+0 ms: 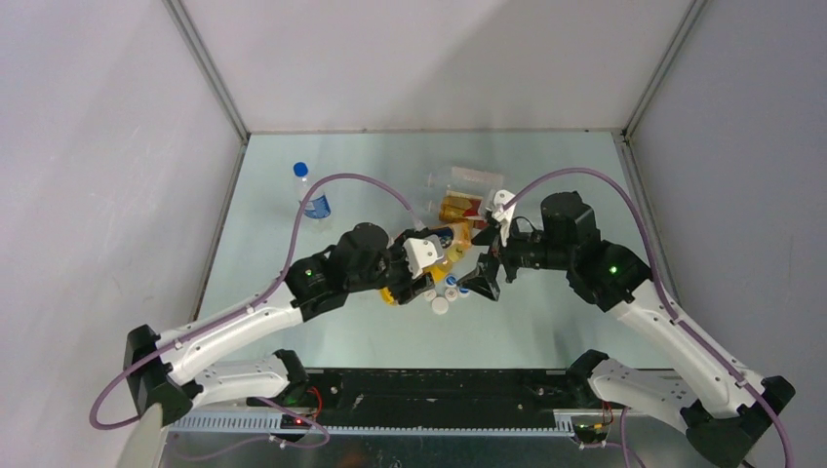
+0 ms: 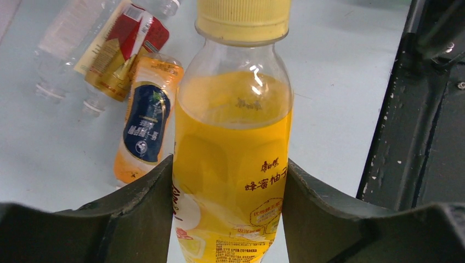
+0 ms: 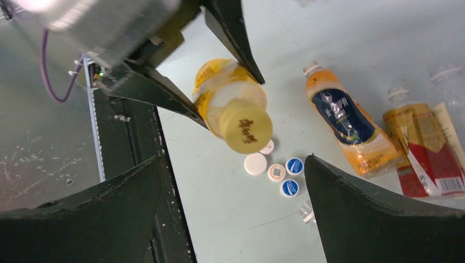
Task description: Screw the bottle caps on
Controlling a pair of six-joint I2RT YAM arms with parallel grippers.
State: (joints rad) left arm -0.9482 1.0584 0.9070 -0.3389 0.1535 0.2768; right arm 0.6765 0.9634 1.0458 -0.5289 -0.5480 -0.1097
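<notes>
My left gripper [image 2: 227, 219] is shut on the body of an orange-yellow bottle [image 2: 230, 164] and holds it off the table. A yellow cap [image 2: 243, 22] sits on the bottle's neck. In the right wrist view this bottle [image 3: 225, 96] tilts, its yellow cap [image 3: 248, 127] turned toward the camera. My right gripper [image 3: 236, 219] stands wide open just short of it, nothing between its fingers. Below on the table lie loose caps: two white ones [image 3: 255, 164], two blue ones [image 3: 294, 166] and one with orange print [image 3: 276, 172].
An orange bottle with a dark-blue label [image 3: 342, 118] and a gold-and-red one [image 3: 422, 148] lie uncapped beside clear bottles [image 2: 60, 49]. A clear blue-labelled bottle [image 1: 310, 193] stands upright, capped, at the far left. Both arms meet mid-table [image 1: 546, 331].
</notes>
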